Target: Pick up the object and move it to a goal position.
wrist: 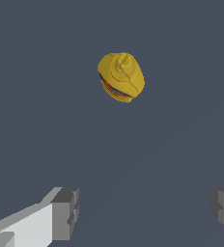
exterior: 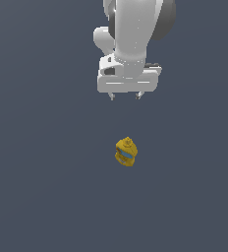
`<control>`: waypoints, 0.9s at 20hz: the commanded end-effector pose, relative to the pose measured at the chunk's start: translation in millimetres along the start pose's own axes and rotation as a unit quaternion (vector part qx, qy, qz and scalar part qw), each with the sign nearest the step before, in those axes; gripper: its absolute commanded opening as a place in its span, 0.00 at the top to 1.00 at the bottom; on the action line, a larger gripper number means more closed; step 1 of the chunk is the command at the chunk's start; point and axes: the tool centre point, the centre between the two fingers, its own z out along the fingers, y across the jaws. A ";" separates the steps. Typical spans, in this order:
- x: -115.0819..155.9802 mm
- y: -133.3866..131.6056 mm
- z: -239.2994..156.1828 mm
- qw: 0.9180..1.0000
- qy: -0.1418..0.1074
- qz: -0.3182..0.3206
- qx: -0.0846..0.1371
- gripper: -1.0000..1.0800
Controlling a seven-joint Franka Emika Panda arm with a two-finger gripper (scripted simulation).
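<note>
The object (exterior: 126, 152) is a small yellow squeeze bottle with a pointed nozzle cap and a blue-and-white label, standing on the dark grey floor. In the wrist view the object (wrist: 121, 77) shows from above, nozzle toward the camera. My white gripper (exterior: 125, 96) hangs above it in the exterior view, well apart from it. Its grey fingers (wrist: 65, 212) are spread wide with nothing between them, so the gripper (wrist: 145, 210) is open.
A flat dark grey surface (exterior: 47, 187) fills both views, with no other objects on it. The white arm (exterior: 135, 34) comes down from the top of the exterior view.
</note>
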 end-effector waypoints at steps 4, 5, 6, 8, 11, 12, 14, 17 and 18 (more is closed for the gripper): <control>6.3 -0.1 2.3 1.000 0.001 -0.021 -0.001 0.04; 8.1 -0.1 2.9 1.000 0.002 -0.027 -0.001 0.04; 10.2 -0.1 3.6 0.999 0.002 -0.034 -0.001 0.04; 14.9 -0.2 5.2 0.999 0.004 -0.049 -0.002 0.04; 23.4 -0.4 8.4 0.997 0.006 -0.077 -0.003 0.04; 26.6 -0.5 9.6 0.996 0.007 -0.088 -0.003 0.04; 33.6 -0.6 12.5 0.994 0.009 -0.111 -0.004 0.04; 45.2 -0.9 17.5 0.989 0.011 -0.150 -0.005 0.04; 49.1 -1.0 19.3 0.987 0.012 -0.163 -0.005 0.04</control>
